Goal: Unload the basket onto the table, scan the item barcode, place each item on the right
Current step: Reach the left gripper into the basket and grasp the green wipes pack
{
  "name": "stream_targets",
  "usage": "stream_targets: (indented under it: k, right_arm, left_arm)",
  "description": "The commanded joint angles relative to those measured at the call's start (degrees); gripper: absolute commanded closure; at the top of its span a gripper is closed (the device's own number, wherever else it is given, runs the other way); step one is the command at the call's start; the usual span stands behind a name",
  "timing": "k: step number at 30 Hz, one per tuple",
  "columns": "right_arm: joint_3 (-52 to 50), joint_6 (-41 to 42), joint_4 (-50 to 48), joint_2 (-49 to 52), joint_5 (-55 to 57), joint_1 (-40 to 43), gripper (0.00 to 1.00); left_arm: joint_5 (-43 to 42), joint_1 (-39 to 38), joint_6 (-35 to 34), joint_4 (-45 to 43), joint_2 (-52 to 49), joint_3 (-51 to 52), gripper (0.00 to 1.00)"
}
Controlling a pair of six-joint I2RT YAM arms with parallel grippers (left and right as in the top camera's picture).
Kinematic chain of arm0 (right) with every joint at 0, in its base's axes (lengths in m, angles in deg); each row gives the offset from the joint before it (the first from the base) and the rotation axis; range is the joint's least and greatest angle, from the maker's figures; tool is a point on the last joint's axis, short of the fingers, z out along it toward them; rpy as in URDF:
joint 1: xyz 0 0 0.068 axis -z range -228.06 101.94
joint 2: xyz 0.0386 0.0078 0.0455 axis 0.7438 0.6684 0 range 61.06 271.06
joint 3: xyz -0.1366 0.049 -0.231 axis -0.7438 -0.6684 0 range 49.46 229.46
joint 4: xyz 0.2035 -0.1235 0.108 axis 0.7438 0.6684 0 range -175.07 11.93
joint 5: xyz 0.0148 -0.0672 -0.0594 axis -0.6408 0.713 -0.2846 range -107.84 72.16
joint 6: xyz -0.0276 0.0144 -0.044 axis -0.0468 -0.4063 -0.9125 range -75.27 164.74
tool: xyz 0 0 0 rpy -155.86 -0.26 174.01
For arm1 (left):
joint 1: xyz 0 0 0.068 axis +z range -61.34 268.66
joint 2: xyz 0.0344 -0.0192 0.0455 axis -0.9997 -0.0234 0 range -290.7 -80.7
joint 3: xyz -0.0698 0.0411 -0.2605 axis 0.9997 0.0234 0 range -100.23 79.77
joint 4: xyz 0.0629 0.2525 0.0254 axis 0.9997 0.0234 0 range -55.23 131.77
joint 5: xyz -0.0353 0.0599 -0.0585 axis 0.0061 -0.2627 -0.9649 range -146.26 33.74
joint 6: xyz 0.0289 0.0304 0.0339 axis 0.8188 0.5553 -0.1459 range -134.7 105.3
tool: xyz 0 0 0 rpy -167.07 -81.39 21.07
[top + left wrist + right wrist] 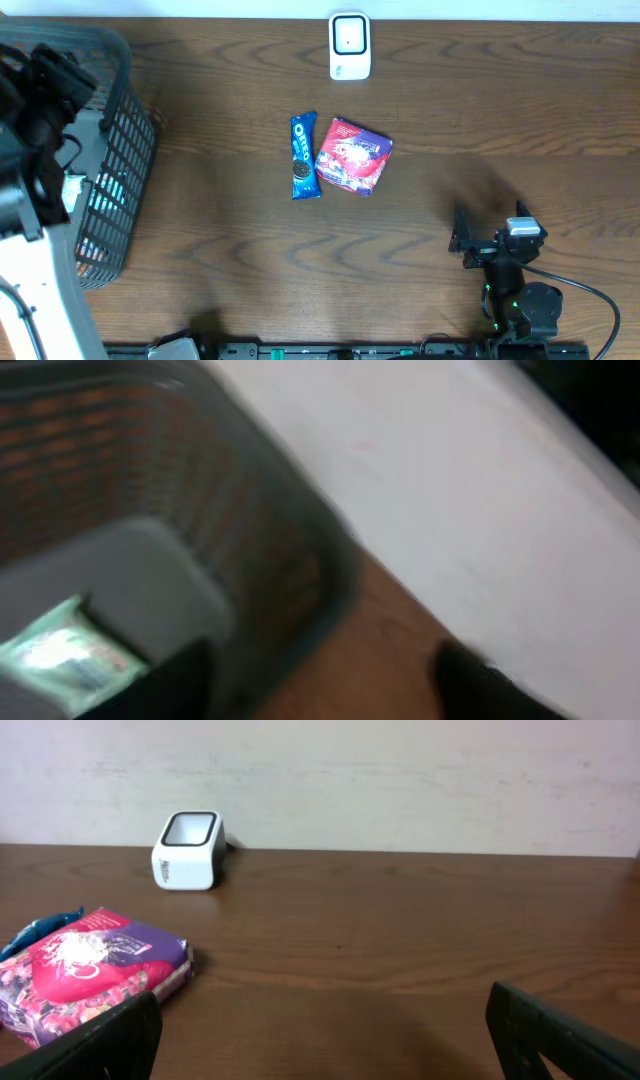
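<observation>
The white barcode scanner [349,46] stands at the table's back edge, and it also shows in the right wrist view as the scanner [187,851]. A blue Oreo pack [303,156] and a pink-purple snack pack [353,155] lie side by side mid-table. My left gripper [320,695] hangs over the grey mesh basket [125,140] at the far left. Its blurred fingers [175,685] are apart with nothing between them. A green-white packet [60,655] lies in the basket. My right gripper [459,240] rests open at the front right, pointing toward the table's back edge, to the right of the pink pack [85,970].
The basket's wall [270,560] fills the left of the left wrist view, with a white wall behind it. The left arm [40,110] covers part of the basket. The right arm's base and cable [530,300] sit at the front right edge.
</observation>
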State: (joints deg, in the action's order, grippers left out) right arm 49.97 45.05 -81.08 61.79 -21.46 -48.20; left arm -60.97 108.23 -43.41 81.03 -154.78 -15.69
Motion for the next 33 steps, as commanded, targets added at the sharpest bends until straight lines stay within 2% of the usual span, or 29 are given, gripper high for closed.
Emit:
stream_targets:
  k: [1,6,10,11,16,29,31,33]
  right_arm:
    - [-0.2,-0.8,0.1,-0.2,0.1,-0.3,0.01]
    - [-0.2,-0.8,0.1,-0.2,0.1,-0.3,0.01]
    - [-0.2,-0.8,0.1,-0.2,0.1,-0.3,0.01]
    - [-0.2,-0.8,0.1,-0.2,0.1,-0.3,0.01]
    - [-0.2,-0.8,0.1,-0.2,0.1,-0.3,0.01]
    - [-0.2,-0.8,0.1,-0.2,0.1,-0.3,0.01]
    - [-0.2,-0.8,0.1,-0.2,0.1,-0.3,0.01]
    - [-0.2,-0.8,0.1,-0.2,0.1,-0.3,0.01]
  left_arm:
    - [5.5,4.5,-1.5,1.7,-5.7,-0.4,0.17]
    - [5.4,9.6,-8.6,4.4,-13.2,-0.4,0.09]
    - [5.9,10.7,-8.4,6.9,-20.7,-0.4,0.08]
    - [6.4,10.6,-7.9,7.6,-22.7,-0.4,0.05]
    - [12.7,10.3,-7.1,10.5,-32.7,-0.4,0.01]
    - [13.4,10.2,-6.9,9.0,-49.7,-0.4,0.01]
    - [13.4,10.2,-6.9,9.2,-51.2,-0.4,0.06]
    - [13.4,10.2,-6.9,9.5,-52.0,-0.3,0.29]
